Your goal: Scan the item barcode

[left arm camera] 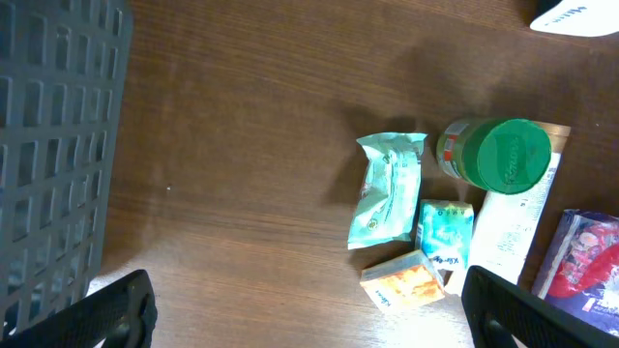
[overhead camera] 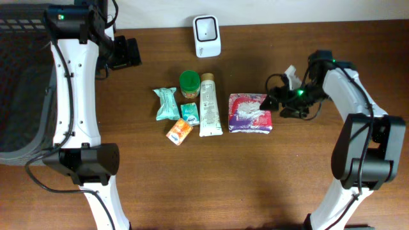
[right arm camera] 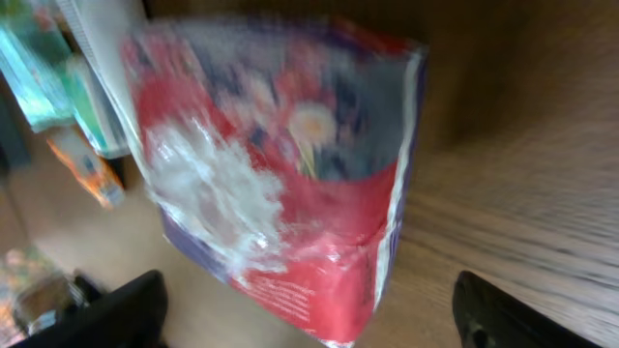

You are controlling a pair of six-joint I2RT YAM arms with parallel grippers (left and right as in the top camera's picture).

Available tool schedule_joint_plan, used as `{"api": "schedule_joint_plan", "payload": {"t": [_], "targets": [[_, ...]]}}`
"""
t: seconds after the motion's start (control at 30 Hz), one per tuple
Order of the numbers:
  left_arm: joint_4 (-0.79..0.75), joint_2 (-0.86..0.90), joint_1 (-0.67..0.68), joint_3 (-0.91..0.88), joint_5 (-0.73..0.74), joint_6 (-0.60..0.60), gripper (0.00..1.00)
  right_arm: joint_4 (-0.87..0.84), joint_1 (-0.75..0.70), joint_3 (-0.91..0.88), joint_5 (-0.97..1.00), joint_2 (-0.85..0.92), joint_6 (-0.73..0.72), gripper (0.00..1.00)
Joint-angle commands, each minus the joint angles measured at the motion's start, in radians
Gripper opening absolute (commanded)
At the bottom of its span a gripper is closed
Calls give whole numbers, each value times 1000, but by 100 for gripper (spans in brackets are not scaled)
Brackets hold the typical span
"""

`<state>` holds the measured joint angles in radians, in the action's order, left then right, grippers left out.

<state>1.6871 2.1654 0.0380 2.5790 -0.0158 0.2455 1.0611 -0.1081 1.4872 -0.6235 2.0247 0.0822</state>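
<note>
Several items lie in a cluster mid-table. The rightmost is a red and purple plastic packet [overhead camera: 250,113] lying flat. My right gripper [overhead camera: 276,105] is low at its right edge. In the right wrist view the packet [right arm camera: 280,164] fills the picture, its near end between my right gripper's [right arm camera: 311,314] fingers; both fingers [right arm camera: 131,309] stand clear of it, so the gripper is open. The white barcode scanner [overhead camera: 207,36] stands at the table's back edge. My left gripper [overhead camera: 131,52] hangs open at the back left, holding nothing.
Left of the packet lie a white tube [overhead camera: 209,105], a green-lidded jar [overhead camera: 189,82], a teal packet [overhead camera: 167,103], a small teal box [overhead camera: 190,114] and an orange box [overhead camera: 179,131]. A dark grey basket [overhead camera: 19,76] stands on the table's left side.
</note>
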Motion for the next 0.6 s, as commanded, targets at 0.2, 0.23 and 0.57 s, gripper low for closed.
{"api": "schedule_joint_plan", "payload": {"t": [0.2,0.23,0.57], "targets": [[1,-17,-2,6,-7,-12,99,-209,10,-243,-131,24,41,4],[1,-17,-2,6,-7,-12,99,-209,11,-238,-152,18,41,4],[1,-17,-2,6,-7,-12,99,272,107,258,793,-108,-431,4]]}}
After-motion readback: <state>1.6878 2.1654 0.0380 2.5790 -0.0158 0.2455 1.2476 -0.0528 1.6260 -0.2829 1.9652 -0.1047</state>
